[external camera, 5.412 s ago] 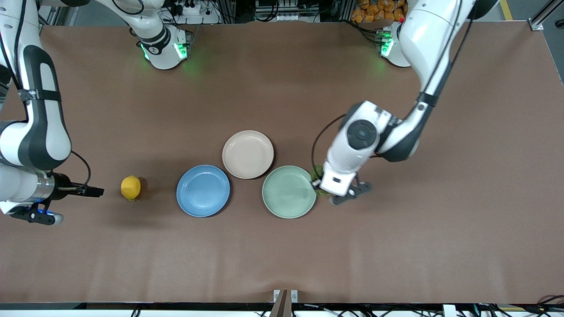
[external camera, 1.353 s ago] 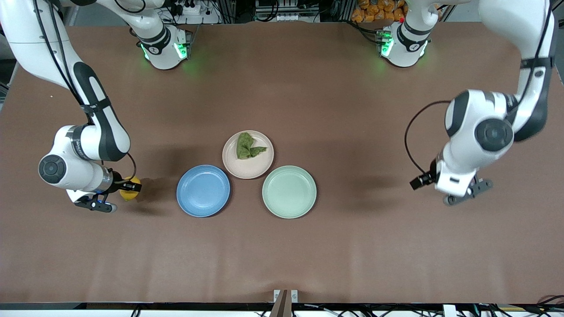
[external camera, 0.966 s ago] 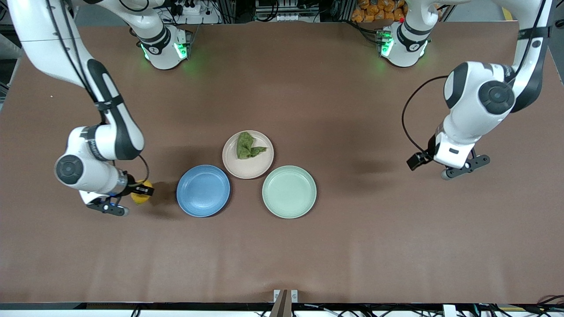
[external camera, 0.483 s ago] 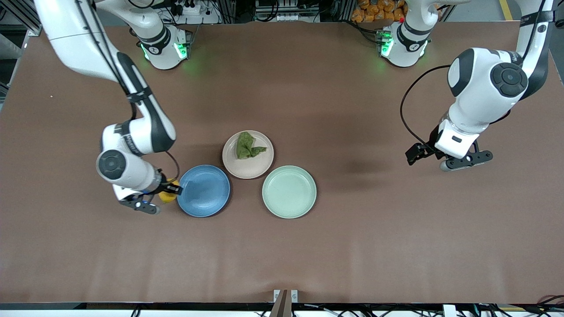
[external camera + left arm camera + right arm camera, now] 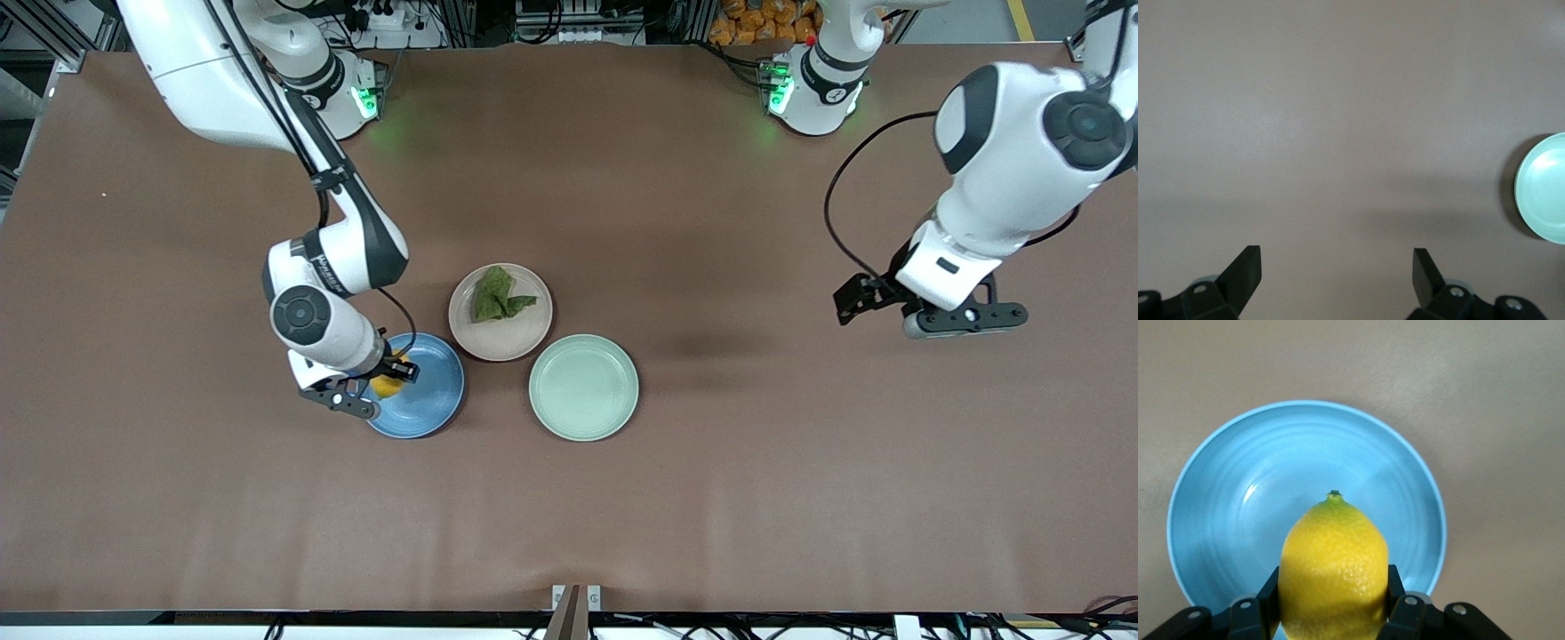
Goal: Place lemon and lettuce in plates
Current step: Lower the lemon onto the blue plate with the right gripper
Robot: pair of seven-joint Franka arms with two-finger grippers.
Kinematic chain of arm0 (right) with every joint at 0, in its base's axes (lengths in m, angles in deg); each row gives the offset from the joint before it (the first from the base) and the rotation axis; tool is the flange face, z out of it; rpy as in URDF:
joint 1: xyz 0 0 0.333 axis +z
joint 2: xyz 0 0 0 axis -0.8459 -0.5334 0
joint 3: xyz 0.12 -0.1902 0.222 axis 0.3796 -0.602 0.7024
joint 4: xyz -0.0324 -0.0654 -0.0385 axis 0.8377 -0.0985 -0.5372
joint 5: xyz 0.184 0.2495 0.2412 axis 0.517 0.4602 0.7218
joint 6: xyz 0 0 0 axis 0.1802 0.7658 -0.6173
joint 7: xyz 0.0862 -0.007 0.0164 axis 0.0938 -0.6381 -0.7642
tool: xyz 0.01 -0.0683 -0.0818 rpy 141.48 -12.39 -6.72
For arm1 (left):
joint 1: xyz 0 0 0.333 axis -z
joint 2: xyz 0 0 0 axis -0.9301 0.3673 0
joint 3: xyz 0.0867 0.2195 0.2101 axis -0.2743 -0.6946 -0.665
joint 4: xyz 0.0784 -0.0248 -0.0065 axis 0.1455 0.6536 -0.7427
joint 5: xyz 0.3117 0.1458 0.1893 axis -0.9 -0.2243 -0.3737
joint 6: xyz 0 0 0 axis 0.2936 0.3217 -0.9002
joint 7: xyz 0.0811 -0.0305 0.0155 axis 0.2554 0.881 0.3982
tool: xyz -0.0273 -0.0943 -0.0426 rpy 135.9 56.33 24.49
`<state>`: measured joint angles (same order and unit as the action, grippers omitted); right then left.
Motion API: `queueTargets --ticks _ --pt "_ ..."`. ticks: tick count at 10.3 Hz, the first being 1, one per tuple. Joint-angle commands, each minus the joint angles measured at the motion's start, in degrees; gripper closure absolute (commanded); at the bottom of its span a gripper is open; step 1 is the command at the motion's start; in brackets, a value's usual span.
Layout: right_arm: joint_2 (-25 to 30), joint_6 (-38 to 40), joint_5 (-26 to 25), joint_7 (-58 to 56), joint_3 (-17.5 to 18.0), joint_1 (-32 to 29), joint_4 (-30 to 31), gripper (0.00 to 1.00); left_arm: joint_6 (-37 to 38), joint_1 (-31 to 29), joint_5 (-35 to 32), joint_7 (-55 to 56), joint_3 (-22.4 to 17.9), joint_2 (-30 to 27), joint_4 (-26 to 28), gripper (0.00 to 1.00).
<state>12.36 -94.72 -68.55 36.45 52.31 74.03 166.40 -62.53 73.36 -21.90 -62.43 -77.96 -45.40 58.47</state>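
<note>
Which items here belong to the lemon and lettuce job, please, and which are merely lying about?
Job:
- lemon, in right claw over blue plate
- lettuce, on beige plate

Lying about:
- mint green plate

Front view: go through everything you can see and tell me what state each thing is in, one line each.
Lemon: held in the air over the blue plate.
Lettuce: lying in the beige plate.
Blue plate: empty.
Beige plate: holds the lettuce.
Green plate: empty.
Right hand: shut on the lemon.
Left hand: open, empty, moving away over bare table.
</note>
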Motion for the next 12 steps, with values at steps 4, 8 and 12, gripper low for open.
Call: queueTargets --ticks 4,8,12 --pt "-3.5 -4.0 -0.9 -1.8 -0.2 2.1 -1.5 0.69 16.4 -3.5 0.2 -5.7 0.1 -3.9 -11.3 0.0" --pt "-3.6 -4.0 -0.9 -10.5 -0.3 2.2 -1.5 0.51 19.3 -3.4 1.7 -5.0 0.2 -6.1 -12.9 0.0" --pt "-3.5 -3.7 -0.9 -10.6 -0.3 1.6 -1.5 0.0 19.3 -3.3 -1.6 -9.7 0.4 -6.0 -13.5 0.0"
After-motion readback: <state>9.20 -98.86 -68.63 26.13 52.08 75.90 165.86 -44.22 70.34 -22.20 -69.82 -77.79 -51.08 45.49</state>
